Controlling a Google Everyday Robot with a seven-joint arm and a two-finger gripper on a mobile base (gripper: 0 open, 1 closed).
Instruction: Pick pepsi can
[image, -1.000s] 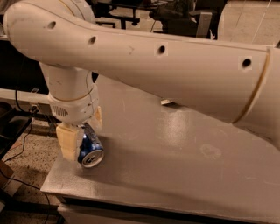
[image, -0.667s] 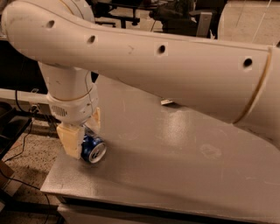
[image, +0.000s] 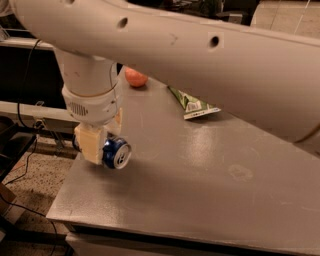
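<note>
Lift under way! At the left, the tool (image: 106, 149) hangs below the arm's (image: 210, 60) wrist, its cream fingers (image: 90, 145) closed around the can (image: 117, 154), and it now sits higher than a second ago. Back then the can was down at the bench (image: 200, 190) surface; now it hangs on its side, silver top turned toward us, with a soft shadow on the bench beneath it. So I judge it is clear of the surface, near the left edge. That suggests the grasp has taken and the pick is nearly done. What remains is carrying it up without a slip.

The arm's shift has uncovered more of the bench too. Further right and back, a round orange fruit (image: 135, 77) has come into sight, and right of that a bag (image: 196, 106) lies flat under the arm.

Labels? The can shows blue with a white flash, but no word reads. The bag shows green and white print, nothing legible.
</note>
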